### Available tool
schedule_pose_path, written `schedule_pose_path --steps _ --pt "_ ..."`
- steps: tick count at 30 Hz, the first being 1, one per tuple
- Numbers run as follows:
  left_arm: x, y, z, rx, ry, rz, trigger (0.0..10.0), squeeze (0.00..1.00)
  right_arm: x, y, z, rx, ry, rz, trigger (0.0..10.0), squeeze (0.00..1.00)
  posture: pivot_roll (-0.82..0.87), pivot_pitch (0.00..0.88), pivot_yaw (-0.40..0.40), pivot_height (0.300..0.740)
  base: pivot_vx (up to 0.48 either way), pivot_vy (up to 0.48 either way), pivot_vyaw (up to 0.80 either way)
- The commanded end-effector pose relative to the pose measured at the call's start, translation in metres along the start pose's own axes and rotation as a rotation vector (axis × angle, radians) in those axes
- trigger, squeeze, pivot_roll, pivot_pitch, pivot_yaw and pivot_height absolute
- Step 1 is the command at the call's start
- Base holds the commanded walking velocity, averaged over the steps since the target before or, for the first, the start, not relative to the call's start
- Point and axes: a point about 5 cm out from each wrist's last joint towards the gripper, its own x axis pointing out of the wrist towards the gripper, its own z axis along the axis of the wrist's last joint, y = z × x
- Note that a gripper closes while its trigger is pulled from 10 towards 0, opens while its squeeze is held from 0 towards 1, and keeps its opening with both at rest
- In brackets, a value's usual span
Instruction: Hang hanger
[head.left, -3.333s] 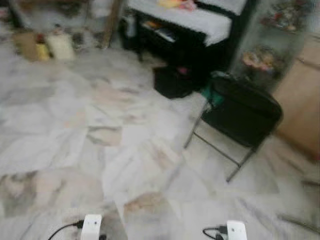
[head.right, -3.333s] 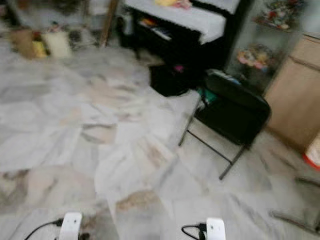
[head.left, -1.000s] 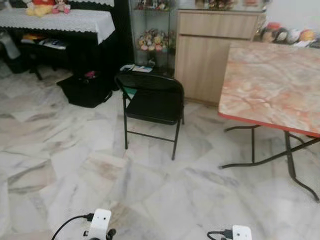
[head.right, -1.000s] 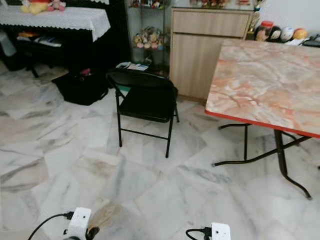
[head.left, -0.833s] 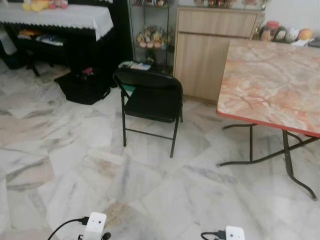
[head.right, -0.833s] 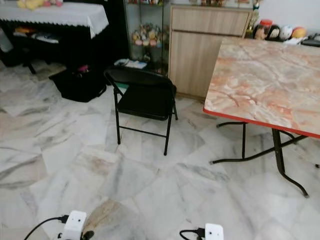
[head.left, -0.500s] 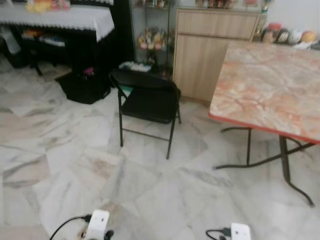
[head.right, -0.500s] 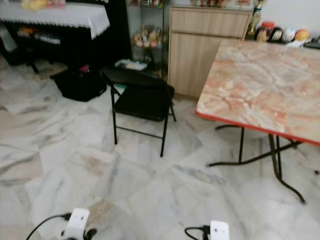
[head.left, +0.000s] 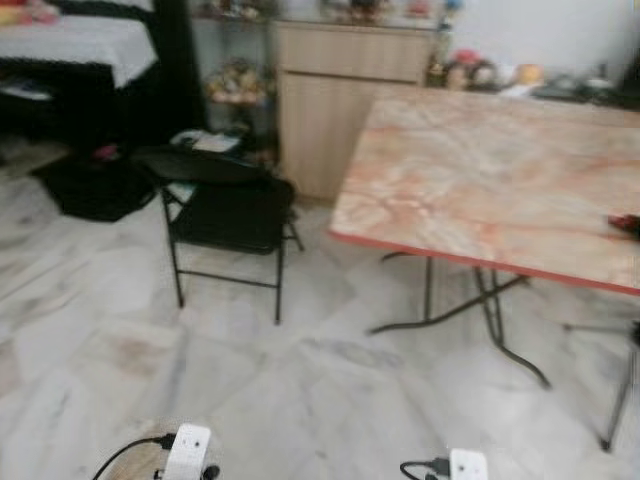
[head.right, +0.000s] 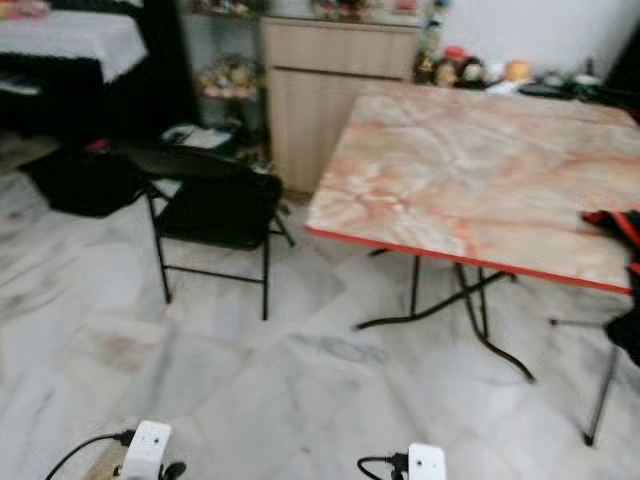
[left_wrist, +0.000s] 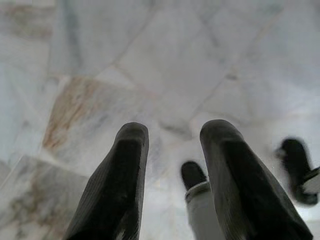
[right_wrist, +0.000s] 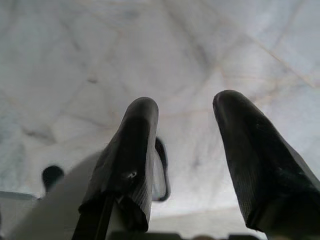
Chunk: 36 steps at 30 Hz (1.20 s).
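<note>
Hanging low over the marble floor, left gripper and right gripper both gape empty. Black folding chair stands beside the surface; the hanger cannot be identified.

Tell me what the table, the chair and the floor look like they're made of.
Table: pinkish veined top, marble look, probably laminate, with a red edge on thin black metal legs.
Chair: black folding type, thin metal tube frame; the seat looks padded, blur leaves it open.
Floor: pale grey-veined marble tiles, fairly glossy.
</note>
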Motion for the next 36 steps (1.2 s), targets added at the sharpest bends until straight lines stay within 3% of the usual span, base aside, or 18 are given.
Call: schedule_pose_path --steps 1,36 --pt "-0.0008 -0.0045 -0.0050 -0.001 0.021 -0.016 10.0 0.00 0.0015 -0.0034 0.0053 -0.005 -0.017 -0.007 10.0 0.00 -0.17 0.000 0.015 0.740 0.000 -0.322 0.00" --pt "-0.0020 -0.0027 -0.0074 0.035 0.022 -0.039 10.0 0.00 0.0002 -0.0009 0.0013 -0.006 -0.006 0.000 10.0 0.00 -0.18 0.000 0.027 0.740 0.000 -0.295 0.00"
